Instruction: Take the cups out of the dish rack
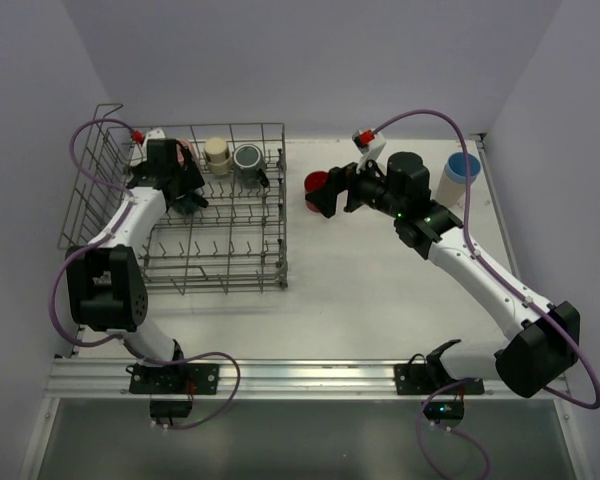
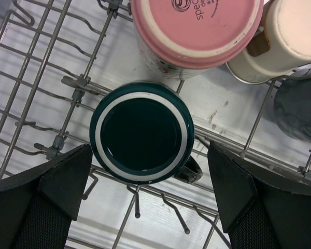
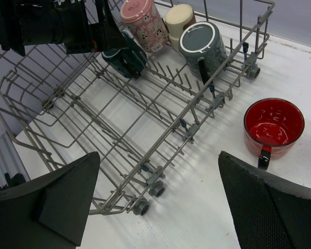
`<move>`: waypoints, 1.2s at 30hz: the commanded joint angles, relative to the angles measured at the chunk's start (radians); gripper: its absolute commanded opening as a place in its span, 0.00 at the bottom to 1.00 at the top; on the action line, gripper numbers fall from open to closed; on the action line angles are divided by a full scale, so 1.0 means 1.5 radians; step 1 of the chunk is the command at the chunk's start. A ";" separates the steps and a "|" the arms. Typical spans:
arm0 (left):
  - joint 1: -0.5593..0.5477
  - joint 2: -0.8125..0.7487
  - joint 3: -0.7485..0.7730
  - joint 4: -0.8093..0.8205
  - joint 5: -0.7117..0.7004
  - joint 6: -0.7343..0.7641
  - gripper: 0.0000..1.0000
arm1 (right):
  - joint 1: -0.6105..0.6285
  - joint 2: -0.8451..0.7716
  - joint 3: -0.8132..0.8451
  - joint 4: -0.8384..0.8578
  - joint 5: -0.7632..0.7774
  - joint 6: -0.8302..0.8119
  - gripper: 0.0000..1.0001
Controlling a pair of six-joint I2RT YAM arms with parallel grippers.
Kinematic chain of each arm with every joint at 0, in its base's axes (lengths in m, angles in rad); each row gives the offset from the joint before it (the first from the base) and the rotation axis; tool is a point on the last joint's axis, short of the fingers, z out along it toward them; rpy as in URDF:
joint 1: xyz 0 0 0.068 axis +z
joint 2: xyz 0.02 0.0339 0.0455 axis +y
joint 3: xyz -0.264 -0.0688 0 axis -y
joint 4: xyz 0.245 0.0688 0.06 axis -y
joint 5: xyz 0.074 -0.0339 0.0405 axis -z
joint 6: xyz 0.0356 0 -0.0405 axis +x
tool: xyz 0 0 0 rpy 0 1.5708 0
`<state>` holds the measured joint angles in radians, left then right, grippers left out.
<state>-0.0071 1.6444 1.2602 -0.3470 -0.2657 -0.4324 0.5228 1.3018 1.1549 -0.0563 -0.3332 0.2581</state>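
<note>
The grey wire dish rack (image 1: 283, 200) stands at the left. Upside down at its far end are a pink cup (image 2: 197, 31), a cream cup (image 1: 217, 155) and a grey cup (image 1: 247, 160). In front of the pink one sits a dark teal cup (image 2: 141, 132). My left gripper (image 2: 149, 150) is open at a slant over the teal cup, a finger on either side, not touching. A red cup (image 1: 316, 186) stands upright on the table right of the rack. My right gripper (image 1: 332, 192) is open well above it, holding nothing. A light blue cup (image 1: 462, 172) stands at the far right.
The rack's near half holds only upright tines (image 3: 145, 104). White walls close in the table on the left, back and right. My right arm's forearm (image 1: 480, 270) crosses the right side of the table.
</note>
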 commanded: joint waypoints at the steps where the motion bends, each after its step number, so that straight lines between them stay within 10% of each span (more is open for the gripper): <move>1: 0.005 0.006 -0.008 0.063 -0.007 0.026 1.00 | 0.004 -0.009 -0.002 0.033 -0.019 0.013 0.99; 28: 0.040 0.078 -0.015 0.103 0.028 0.022 1.00 | 0.044 0.009 0.012 0.033 -0.017 0.003 0.99; 36: 0.039 0.001 -0.029 0.109 0.041 0.018 0.58 | 0.063 0.008 0.017 0.033 -0.017 0.008 0.99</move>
<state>0.0395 1.7439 1.2274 -0.1974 -0.2085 -0.4084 0.6029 1.3163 1.1549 -0.0433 -0.3542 0.2680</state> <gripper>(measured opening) 0.916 0.989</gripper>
